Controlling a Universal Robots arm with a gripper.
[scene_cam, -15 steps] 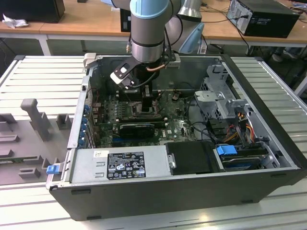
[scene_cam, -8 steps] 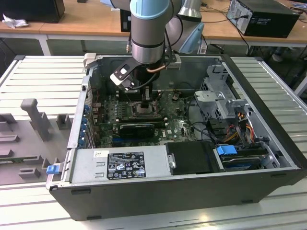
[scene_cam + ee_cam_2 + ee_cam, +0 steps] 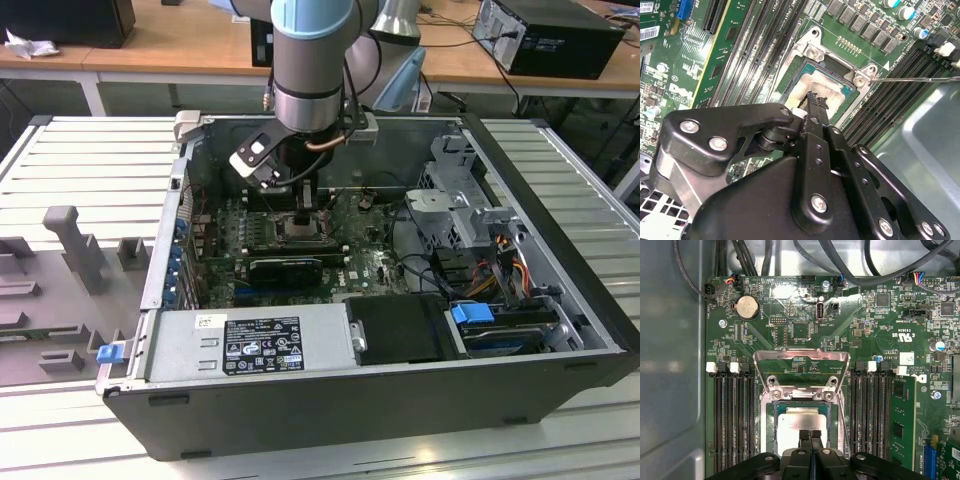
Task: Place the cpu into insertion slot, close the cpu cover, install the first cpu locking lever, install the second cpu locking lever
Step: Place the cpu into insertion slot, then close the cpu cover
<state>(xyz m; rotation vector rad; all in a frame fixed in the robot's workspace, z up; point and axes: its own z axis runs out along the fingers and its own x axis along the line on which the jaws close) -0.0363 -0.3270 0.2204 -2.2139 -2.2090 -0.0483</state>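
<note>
Gripper on one robot arm reaches down into an open PC case lying on its side on a ribbed grey bench. It hangs over the green motherboard, approx. mid-board and nearer the case's far wall.

In both wrist views the jaws are clenched together with nothing between them. The tips are right over the cpu, at or just above its silver top; actual contact can't be told.

The cpu sits flat inside the insertion slot, w/ black memory slots on either side. The cpu cover is flipped up off the slot, hinged at the slot's edge, and the board shows thru its cut-out centre. In the second wrist view a thin wire lever juts out from a slot corner.
</note>
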